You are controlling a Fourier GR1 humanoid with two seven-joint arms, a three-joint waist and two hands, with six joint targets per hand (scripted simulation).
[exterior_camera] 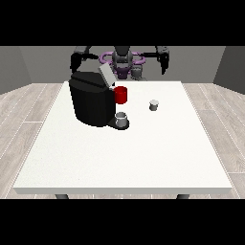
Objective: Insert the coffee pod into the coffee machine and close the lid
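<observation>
A black coffee machine (91, 101) stands on the left half of the white table (124, 158), its grey lid (105, 74) tilted up at the top. A small grey coffee pod (153, 105) sits on the table to the right of the machine, apart from both hands. The hand at the view's left (75, 61) hangs behind the machine's top, well away from the pod. The hand at the view's right (164, 61) is held up beyond the table's far edge. Both hands are too small to show how their fingers lie.
A red pod holder is fixed to the machine's right side. A grey cup (122, 119) rests on the machine's drip tray at the front. The robot's torso (123, 61) is behind the table's far edge.
</observation>
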